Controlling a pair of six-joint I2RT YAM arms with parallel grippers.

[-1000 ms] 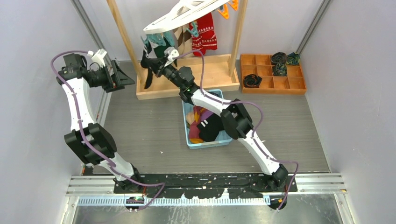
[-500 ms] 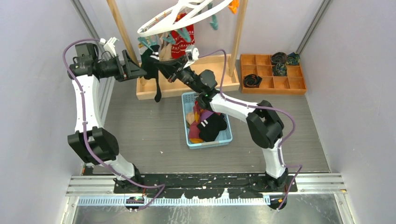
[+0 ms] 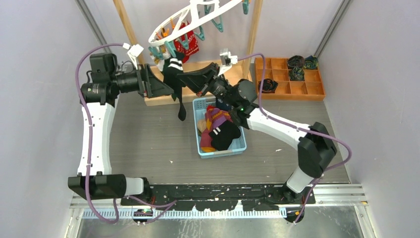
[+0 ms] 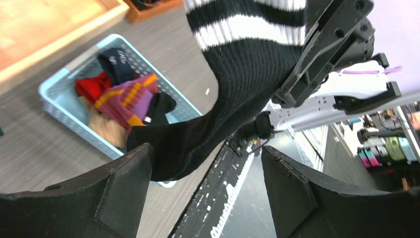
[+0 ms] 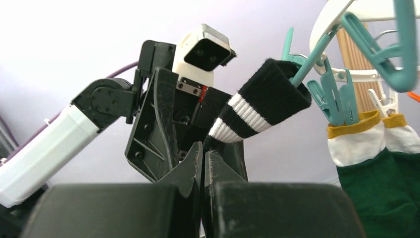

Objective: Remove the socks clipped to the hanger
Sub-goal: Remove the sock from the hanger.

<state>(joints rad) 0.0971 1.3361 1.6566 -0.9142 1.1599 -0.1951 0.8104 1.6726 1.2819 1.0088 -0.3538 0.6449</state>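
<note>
**Striped sock on its clip, a gripper on each side**

The large white plastic oval hanger (image 5: 327,20) is cut off by the frame's top edge. A black sock with white stripes (image 4: 247,74) hangs from it, between the wide-apart fingers of the left gripper (image 4: 205,158). The right gripper (image 5: 203,153) has its fingers together against the sock; whether fabric is pinched is hidden. A teal plastic clip (image 5: 317,54) bites the cuff.

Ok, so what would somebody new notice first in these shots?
A black sock with white stripes dangles from a teal clip on the tilted white hanger, at the far middle of the table. Both arms meet at it: the right gripper appears shut on its fabric, and the left gripper stands open around its lower part. Below them, a blue basket holds a colourful heap of socks.
</note>
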